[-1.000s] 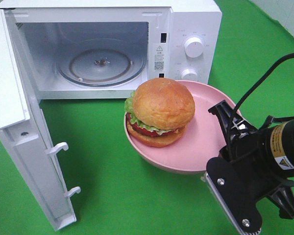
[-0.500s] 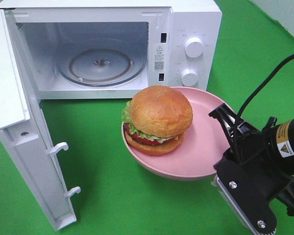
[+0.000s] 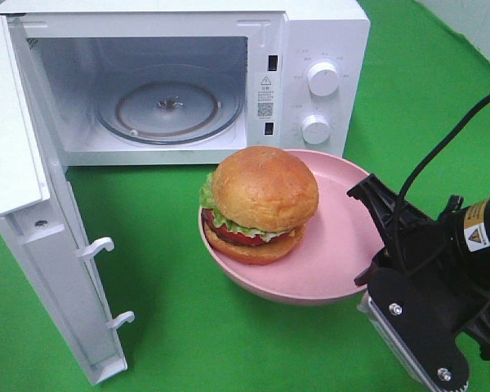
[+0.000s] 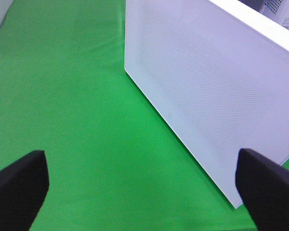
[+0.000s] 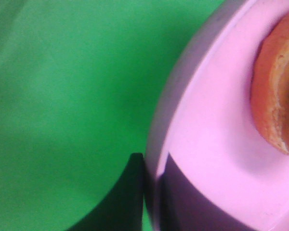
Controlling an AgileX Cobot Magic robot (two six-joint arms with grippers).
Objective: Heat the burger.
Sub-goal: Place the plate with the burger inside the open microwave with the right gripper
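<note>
Plate-borne transfer toward an open oven. The burger (image 3: 264, 204) sits left of centre on its pink plate (image 3: 343, 245), in front of the microwave (image 3: 327, 33) and just right of the cavity mouth, below the two dials (image 3: 321, 79). The right gripper (image 5: 151, 192) is pinched on the plate's rim at the side nearest its arm. In the right wrist view one dark finger lies outside the rim and the other inside it. Holding the plate by its edge, not the food, keeps the bun untouched and lets the load go in as one piece. The shadow beneath suggests that the plate is carried clear of the green cloth (image 3: 188, 327), though the far edge cannot be judged with certainty.

The door (image 3: 33, 204) is swung fully to the left, leaving the glass turntable (image 3: 170, 106) exposed and bare. This gives the plate an unobstructed path and a flat seat.

The left gripper (image 4: 144, 192) has its fingers spread wide and holds nothing. It faces the door's outer panel, probably ready to push it closed once the plate is inside.
</note>
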